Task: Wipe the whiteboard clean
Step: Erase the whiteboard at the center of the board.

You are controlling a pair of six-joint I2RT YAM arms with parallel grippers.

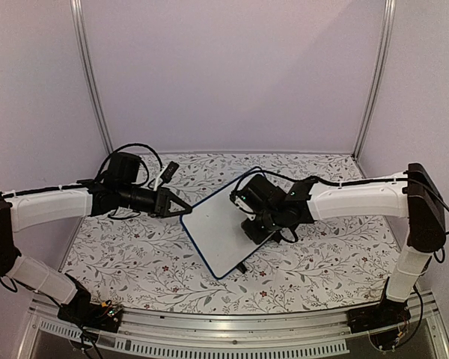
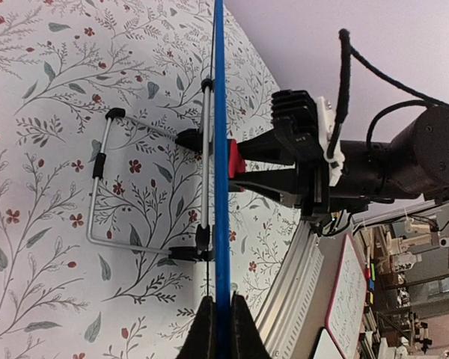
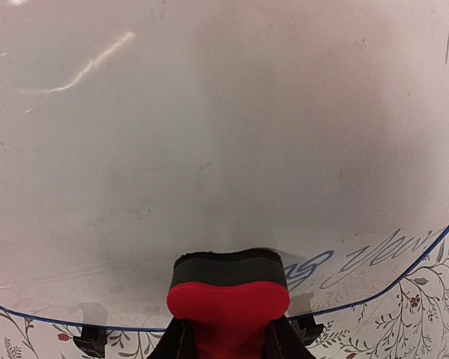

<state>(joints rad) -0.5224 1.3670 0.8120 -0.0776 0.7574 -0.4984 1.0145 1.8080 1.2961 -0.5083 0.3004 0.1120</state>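
Note:
The whiteboard (image 1: 213,238), white with a thin blue frame, stands tilted on a wire stand (image 2: 101,187) at mid-table. My left gripper (image 1: 181,210) is shut on its left edge; the left wrist view shows the frame (image 2: 221,112) edge-on between the closed fingers (image 2: 203,333). My right gripper (image 1: 251,223) is shut on a red eraser (image 3: 228,299) whose black felt face presses on the board surface (image 3: 224,127). Blue handwriting (image 3: 374,258) shows on the board just right of the eraser. The eraser also shows in the left wrist view (image 2: 236,164).
A floral tablecloth (image 1: 135,262) covers the table. A metal rail (image 1: 232,329) runs along the near edge. Two upright metal posts (image 1: 93,82) stand at the back corners. Off the table, a pink-framed board (image 2: 352,299) leans at the right.

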